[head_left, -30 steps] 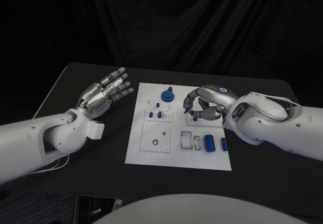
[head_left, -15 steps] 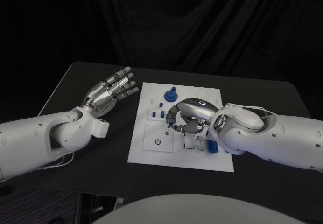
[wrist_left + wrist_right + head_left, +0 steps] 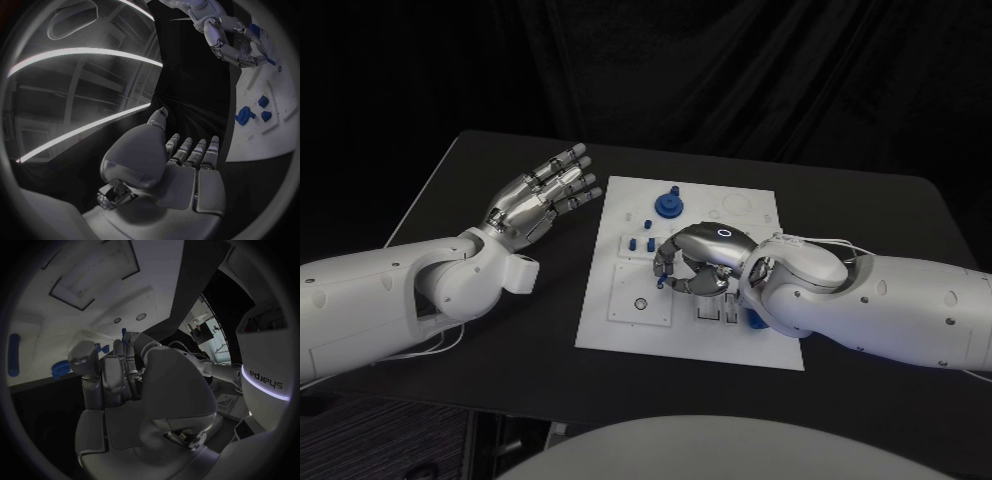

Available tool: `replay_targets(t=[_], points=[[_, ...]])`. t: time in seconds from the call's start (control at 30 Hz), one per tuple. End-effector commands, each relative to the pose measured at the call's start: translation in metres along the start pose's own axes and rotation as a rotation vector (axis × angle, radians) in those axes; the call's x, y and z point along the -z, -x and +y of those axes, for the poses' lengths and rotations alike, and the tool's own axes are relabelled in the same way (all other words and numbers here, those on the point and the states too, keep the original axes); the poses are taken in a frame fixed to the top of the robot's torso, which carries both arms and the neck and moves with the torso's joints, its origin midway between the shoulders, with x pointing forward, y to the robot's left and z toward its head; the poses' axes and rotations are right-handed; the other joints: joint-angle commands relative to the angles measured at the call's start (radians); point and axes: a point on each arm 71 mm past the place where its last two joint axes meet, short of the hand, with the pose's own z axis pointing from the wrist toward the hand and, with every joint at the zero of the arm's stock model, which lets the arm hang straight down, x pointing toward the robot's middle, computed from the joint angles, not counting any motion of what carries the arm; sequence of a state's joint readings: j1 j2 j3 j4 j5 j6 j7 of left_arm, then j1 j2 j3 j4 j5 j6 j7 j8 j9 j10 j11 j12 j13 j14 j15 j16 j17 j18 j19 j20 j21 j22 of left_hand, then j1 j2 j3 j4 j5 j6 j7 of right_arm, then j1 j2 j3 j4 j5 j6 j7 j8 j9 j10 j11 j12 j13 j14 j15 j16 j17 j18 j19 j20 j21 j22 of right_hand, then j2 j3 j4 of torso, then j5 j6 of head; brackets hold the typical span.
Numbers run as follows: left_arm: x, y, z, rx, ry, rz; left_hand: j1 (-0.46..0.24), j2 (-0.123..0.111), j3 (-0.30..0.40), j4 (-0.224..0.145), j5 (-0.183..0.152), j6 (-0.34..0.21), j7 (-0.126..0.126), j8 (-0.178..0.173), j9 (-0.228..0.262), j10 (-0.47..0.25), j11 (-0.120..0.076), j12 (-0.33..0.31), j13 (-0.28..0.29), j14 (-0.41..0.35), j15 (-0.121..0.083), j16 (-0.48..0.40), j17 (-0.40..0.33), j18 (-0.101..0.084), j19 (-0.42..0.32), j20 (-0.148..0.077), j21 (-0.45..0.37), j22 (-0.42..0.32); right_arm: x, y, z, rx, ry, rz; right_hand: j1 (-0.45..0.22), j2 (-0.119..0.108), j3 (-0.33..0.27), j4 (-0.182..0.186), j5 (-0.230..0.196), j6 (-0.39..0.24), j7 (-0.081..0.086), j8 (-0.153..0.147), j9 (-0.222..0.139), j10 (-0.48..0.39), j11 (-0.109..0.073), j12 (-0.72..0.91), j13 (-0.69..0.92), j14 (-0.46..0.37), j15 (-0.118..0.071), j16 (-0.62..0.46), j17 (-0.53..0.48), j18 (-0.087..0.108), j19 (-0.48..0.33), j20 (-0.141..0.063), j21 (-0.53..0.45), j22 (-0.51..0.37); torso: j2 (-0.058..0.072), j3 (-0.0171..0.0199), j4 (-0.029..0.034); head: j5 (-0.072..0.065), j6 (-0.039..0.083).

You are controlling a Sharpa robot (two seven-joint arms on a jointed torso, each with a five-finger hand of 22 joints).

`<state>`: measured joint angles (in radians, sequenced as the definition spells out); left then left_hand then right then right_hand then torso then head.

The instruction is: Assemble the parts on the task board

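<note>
Hovering over the middle of the white task board (image 3: pixel 626 318), the right hand (image 3: pixel 697 262) is curling its fingers inward; whether it is holding a part cannot be told. The left hand (image 3: pixel 538 200) is waiting open and empty above the black table (image 3: pixel 877 210), left of the board. Small blue pegs (image 3: pixel 638 243) are standing left of the right hand, a blue knob (image 3: pixel 669 204) at the board's far end.

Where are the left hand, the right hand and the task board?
left hand (image 3: pixel 540 200), head view, on the middle of its open palm.
right hand (image 3: pixel 698 259), head view, on the silver back above its curled fingers.
task board (image 3: pixel 625 335), head view, on a bare white corner near the robot.
</note>
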<state>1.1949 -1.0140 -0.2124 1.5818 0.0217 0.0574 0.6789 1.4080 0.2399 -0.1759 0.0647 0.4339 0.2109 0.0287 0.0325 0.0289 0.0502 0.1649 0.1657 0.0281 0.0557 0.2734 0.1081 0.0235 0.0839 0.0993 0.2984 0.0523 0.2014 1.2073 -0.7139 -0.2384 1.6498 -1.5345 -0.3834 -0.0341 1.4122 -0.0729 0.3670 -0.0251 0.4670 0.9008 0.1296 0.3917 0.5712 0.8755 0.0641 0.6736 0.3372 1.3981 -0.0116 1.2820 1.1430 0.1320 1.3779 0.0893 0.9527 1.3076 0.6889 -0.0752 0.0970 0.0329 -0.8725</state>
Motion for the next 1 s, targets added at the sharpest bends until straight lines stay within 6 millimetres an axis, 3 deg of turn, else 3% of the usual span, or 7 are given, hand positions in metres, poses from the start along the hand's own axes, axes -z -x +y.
replay_targets(t=[0.03,1.0], points=[[0.0001,-0.0015,-0.0046,0.014,-0.083,0.010,0.000,0.007,-0.002,-0.005,0.006,0.000,0.009,-0.002,0.002,0.001,0.006,0.003,0.001,0.001,0.007,0.004,0.001,-0.011,0.008,-0.002,0.004,0.001,-0.0006,-0.0033,0.0002,0.030,0.011,0.011,0.007,0.002,-0.001,-0.008,-0.009,0.012,-0.001,0.004,0.000,0.011,-0.002,-0.004,0.000,0.006,-0.001,0.005,0.002,-0.017,0.009,0.001,0.006,0.114,0.000,0.0000,-0.0004,-0.001,0.000],[0.0028,-0.0002,-0.0010,0.018,-0.073,0.007,-0.001,0.008,-0.001,-0.006,0.006,0.000,0.009,-0.002,0.002,0.001,0.006,0.003,0.001,0.001,0.007,0.004,0.001,-0.012,0.009,-0.002,0.004,0.002,-0.0059,-0.0126,-0.0037,0.054,-0.002,0.030,0.010,0.002,0.000,-0.011,-0.015,0.018,-0.002,0.003,0.000,0.019,-0.003,-0.006,-0.001,0.008,-0.003,0.008,0.005,-0.018,0.011,0.000,0.014,0.115,0.000,0.0011,-0.0005,0.000,0.000]])
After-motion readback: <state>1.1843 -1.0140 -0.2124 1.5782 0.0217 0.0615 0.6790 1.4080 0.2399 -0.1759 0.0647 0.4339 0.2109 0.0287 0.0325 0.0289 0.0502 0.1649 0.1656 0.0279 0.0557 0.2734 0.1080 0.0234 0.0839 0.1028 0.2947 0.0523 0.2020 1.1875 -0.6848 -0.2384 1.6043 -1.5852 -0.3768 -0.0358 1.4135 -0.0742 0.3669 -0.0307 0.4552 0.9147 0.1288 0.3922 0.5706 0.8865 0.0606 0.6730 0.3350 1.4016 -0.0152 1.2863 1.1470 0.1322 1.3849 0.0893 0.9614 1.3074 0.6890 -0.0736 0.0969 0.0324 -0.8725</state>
